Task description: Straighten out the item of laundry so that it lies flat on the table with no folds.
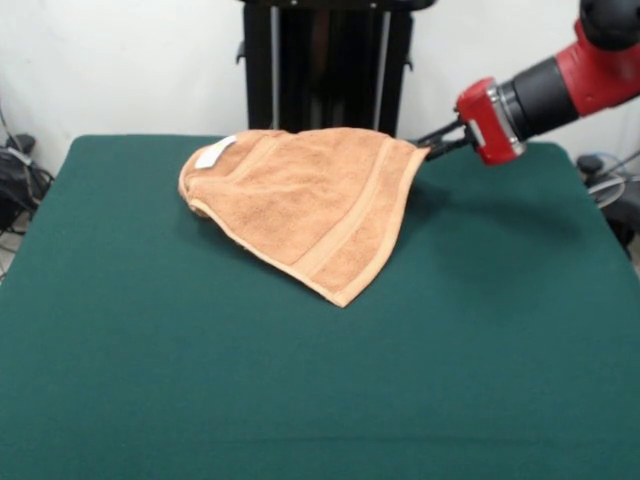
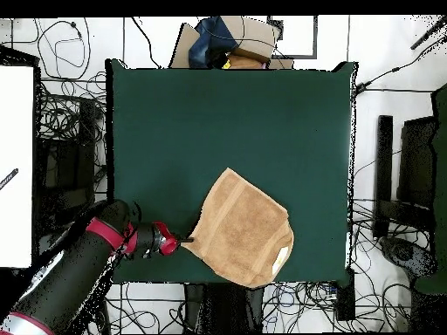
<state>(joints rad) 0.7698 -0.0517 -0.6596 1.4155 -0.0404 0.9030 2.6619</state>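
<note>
Front view: the pincer [image 1: 432, 148] is clamped on the towel [image 1: 305, 205] corner, lifting it off the counter [image 1: 150, 350]; the label end lies bunched.

Overhead view: the towel [image 2: 243, 229] lies near the counter [image 2: 175, 113] edge. A weak pinch could slip, leaving the fold.

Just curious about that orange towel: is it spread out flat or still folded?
Still folded: the towel is doubled over at its label end, and the gripper pinches one corner.
</note>
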